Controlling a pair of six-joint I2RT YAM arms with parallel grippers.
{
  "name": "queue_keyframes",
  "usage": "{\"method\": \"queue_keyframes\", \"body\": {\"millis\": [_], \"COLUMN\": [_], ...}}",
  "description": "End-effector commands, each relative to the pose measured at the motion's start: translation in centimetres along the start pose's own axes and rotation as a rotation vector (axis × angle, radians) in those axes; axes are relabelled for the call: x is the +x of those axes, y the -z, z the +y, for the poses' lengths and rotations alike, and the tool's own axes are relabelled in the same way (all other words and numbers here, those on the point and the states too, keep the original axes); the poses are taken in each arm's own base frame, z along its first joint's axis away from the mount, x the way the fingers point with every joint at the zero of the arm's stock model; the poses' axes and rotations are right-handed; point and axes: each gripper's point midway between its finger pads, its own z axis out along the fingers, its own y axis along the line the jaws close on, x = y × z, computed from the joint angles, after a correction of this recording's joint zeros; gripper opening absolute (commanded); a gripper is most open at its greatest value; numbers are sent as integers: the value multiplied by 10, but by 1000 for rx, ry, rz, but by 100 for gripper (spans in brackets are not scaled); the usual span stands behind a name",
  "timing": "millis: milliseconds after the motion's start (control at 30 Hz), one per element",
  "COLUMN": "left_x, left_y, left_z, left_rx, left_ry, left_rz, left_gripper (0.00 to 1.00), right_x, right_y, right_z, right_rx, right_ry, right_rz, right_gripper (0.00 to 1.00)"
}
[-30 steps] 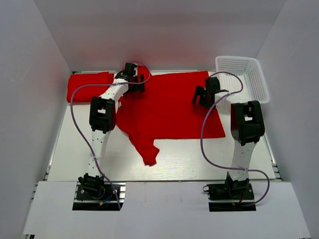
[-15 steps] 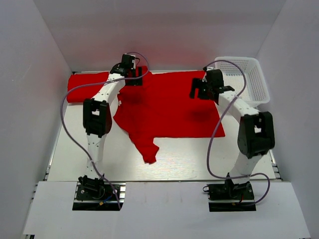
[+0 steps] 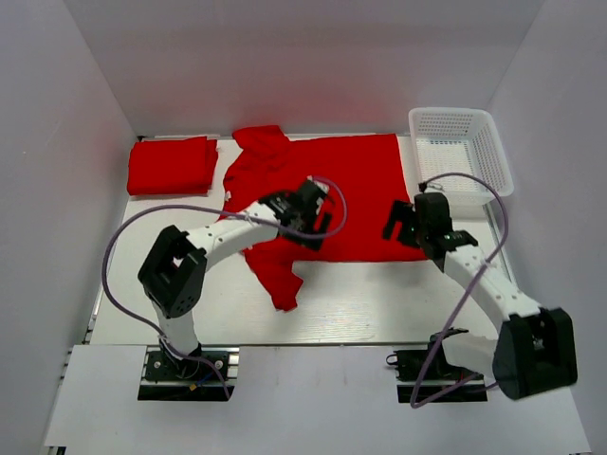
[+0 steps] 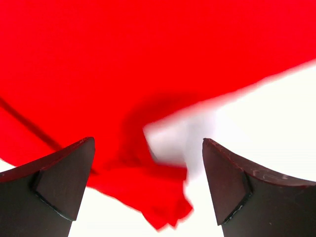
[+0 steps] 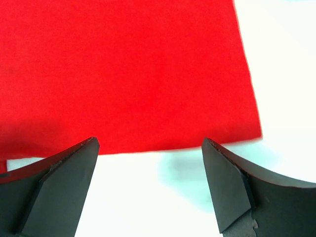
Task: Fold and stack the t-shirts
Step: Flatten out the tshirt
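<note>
2 t-shirts: folded t-shirt (image 3: 171, 166), spread t-shirt (image 3: 353, 180) — L end effector (image 4: 148, 145), R end effector (image 5: 150, 144) both agape, empty.

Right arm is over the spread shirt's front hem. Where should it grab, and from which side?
Take the spread t-shirt at its near right hem corner, coming in from the near side, low over the bare table. That corner lies flat and uncovered, with open table in front of it, just right of the open right gripper.
</note>
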Motion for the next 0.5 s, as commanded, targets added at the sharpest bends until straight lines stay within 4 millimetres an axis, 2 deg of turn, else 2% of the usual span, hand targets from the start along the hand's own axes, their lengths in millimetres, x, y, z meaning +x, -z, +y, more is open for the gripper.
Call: {"method": "queue_keyframes", "body": {"millis": [0,33,67,133,167,233,267,367,433,467], "left_x": [29,39,52,64,73,81,85,94,96,101], "left_y": [18,20,20,20,19,21,19,19,20,17], "left_z": [-29,-41,-43,-51,-52,-61,-65,-72,-71,-68], "left_rx": [117,131,128,121,117,126,126,123,101,76], "left_ry": [45,27,24,21,26,19,25,20,34,40], "left_rz": [18,32,58,74,93,102,111,124,125,144], "left_gripper": [100,100,100,100,100,96,95,88,84,79], "right_x": [-13,-17,-13,-11,-3,0,11,15,15,16], "right_y": [15,24,28,36,35,38,36,35,34,33], "right_z": [-14,-24,-30,-37,-40,-44,-48,-49,-50,-51], "right_rx": [67,111,136,157,166,172,180,186,189,193], "right_ry": [-90,-104,-102,-100,-98,-103,-98,-97,-95,-93], "right_rz": [-113,-159,-146,-165,-150,-156,-133,-120,-117,-110], "right_gripper": [90,90,90,90,90,90,90,90,90,90]}}
